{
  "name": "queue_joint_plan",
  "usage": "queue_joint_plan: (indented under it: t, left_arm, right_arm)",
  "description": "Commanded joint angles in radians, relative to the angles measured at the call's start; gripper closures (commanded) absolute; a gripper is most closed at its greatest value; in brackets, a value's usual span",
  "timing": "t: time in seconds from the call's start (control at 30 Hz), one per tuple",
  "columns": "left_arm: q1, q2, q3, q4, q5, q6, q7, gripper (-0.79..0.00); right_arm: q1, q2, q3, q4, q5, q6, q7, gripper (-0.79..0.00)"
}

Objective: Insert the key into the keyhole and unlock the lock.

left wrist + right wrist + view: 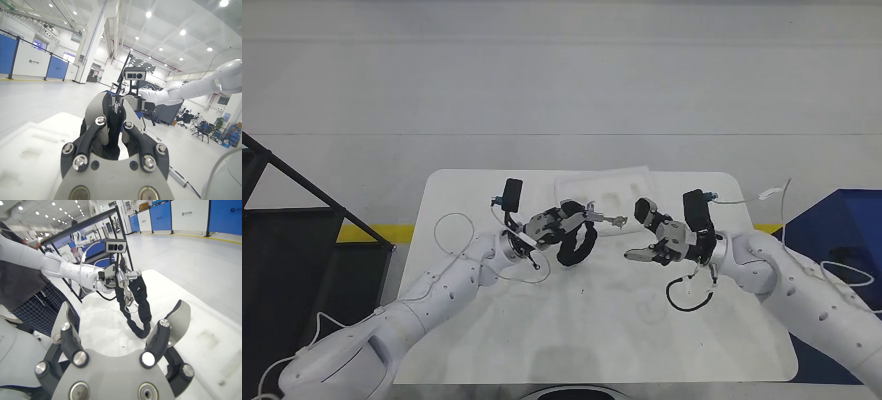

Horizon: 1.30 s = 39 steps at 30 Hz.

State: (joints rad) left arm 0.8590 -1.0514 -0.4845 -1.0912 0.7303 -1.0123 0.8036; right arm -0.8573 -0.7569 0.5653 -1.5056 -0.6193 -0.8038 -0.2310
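- Top view: a white table [722,340] stood on a pale hall floor [542,80], with a white foam tray [632,185] at its far edge. The left gripper [552,225] was clamped on the lock [577,245] above the table's middle. The key [614,219] projected from the lock toward the right gripper [637,232], which was near it but not touching.
- Left wrist view: both fingers pressed the lock's black sleeve between them, with the foam tray beside.
- Right wrist view: blue-and-white barriers [160,217] lined the hall. The right gripper's fingers were spread wide, short of the lock. The key hung from the keyhole [123,283] in the lock's chrome end, with a ring [130,309] at its bow.
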Motion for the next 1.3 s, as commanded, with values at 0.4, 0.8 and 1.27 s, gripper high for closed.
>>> queue_joint_plan:
  t: [0.4,0.8,1.27]
  left_arm:
    - [-0.039,0.035,0.054,-0.046,-0.342,0.000,-0.282,0.000]
    - [-0.033,0.039,0.044,-0.065,-0.377,0.015,-0.335,0.000]
    - [0.029,0.038,-0.053,-0.113,-0.538,0.053,-0.537,0.000]
  right_arm:
    - [-0.211,0.069,0.181,-0.290,-0.335,0.312,0.022,-0.785]
    - [-0.217,0.065,0.187,-0.293,-0.333,0.327,0.035,-0.785]
    - [-0.298,0.062,0.236,-0.302,-0.934,0.634,0.004,-0.785]
